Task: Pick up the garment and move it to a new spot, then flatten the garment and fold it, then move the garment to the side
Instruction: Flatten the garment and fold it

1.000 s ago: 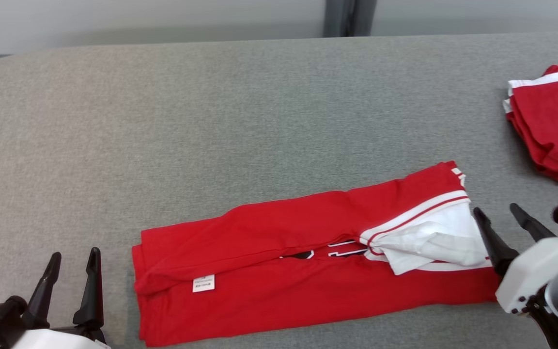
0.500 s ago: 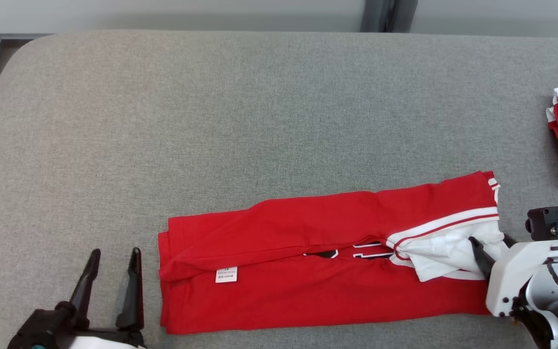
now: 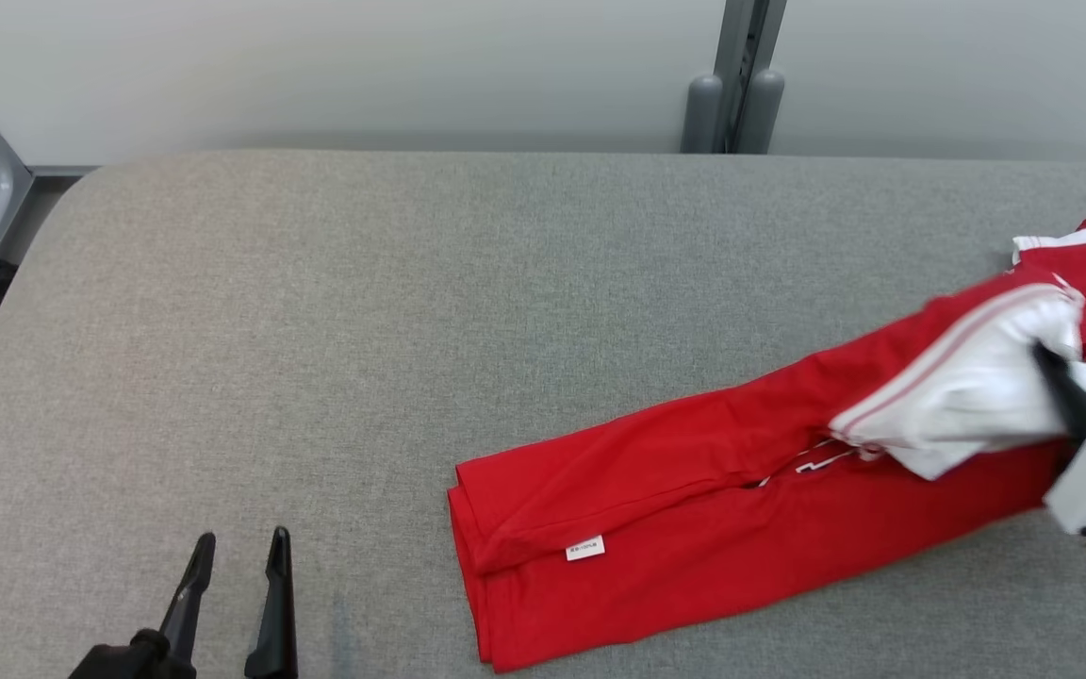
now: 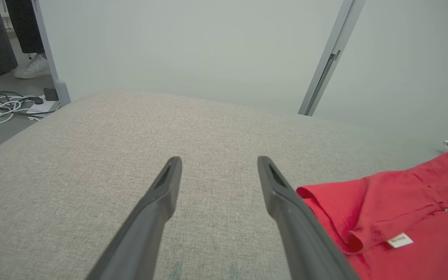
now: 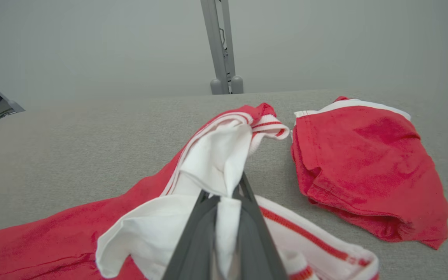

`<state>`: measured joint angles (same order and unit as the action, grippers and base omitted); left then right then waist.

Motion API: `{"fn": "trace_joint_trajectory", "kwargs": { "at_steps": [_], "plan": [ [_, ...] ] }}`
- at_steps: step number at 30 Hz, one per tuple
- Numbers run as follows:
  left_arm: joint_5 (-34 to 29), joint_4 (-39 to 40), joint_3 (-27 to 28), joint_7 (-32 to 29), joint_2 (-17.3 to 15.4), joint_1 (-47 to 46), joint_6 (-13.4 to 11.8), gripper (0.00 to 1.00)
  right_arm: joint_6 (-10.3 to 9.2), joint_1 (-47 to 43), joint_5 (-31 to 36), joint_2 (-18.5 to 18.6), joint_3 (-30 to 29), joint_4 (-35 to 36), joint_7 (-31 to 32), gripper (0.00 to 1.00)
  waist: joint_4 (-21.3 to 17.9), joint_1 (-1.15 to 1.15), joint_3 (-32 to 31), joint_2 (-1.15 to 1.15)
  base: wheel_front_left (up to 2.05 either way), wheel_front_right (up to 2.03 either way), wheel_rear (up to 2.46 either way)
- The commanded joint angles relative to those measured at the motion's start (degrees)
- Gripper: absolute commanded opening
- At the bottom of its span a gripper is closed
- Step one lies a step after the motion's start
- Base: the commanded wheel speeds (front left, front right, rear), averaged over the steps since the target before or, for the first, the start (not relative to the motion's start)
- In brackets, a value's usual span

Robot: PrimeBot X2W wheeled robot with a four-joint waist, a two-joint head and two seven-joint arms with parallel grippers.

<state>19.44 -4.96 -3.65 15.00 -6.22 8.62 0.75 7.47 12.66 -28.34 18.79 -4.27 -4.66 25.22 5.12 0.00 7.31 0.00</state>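
One pinch: right gripper (image 5: 230, 190) clamps the white sleeve (image 5: 216, 159) of the garment (image 3: 694, 490), beside the folded pile (image 5: 364, 155); I'd drag low, slowly. Left gripper (image 3: 243, 539) spread, idle.

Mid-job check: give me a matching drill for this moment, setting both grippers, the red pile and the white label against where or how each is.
1 left gripper
2 right gripper
3 red pile
4 white label

A shut on white fabric of the garment
B open over bare table
C lying beside the held end
D near the garment's free end

Pairs: 1-B, 2-A, 3-C, 4-D
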Motion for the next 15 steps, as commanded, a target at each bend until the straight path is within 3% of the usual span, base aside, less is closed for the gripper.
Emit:
{"fn": "trace_joint_trajectory", "kwargs": {
  "at_steps": [1,7,10,15],
  "plan": [
    [-0.64,-0.26,0.46,0.21,0.19,0.46,0.35,1.0,0.05,-0.83,-0.5,-0.77,1.19,2.45,0.77,0.0,0.07,0.0,-0.67,0.0,0.0,0.0,0.0],
    [-1.48,-2.01,0.41,0.15,1.65,0.21,1.93,1.0,0.04,-4.09,-0.83,-7.94,16.02,12.22,4.59,0.0,0.88,0.0,-0.39,0.0,0.0,0.0,0.0],
    [-1.37,-3.05,0.57,0.16,2.17,-0.31,2.25,1.0,0.04,-5.0,-1.18,-13.05,22.97,10.06,2.96,0.0,1.43,0.0,-0.15,0.0,0.0,0.0,0.0],
    [-1.13,-6.4,-0.94,0.16,2.49,-1.82,3.01,1.0,0.05,-3.18,-0.83,-15.72,30.69,0.72,-2.76,0.0,2.98,0.0,-0.15,0.0,0.0,0.0,0.0]
  ]
}}
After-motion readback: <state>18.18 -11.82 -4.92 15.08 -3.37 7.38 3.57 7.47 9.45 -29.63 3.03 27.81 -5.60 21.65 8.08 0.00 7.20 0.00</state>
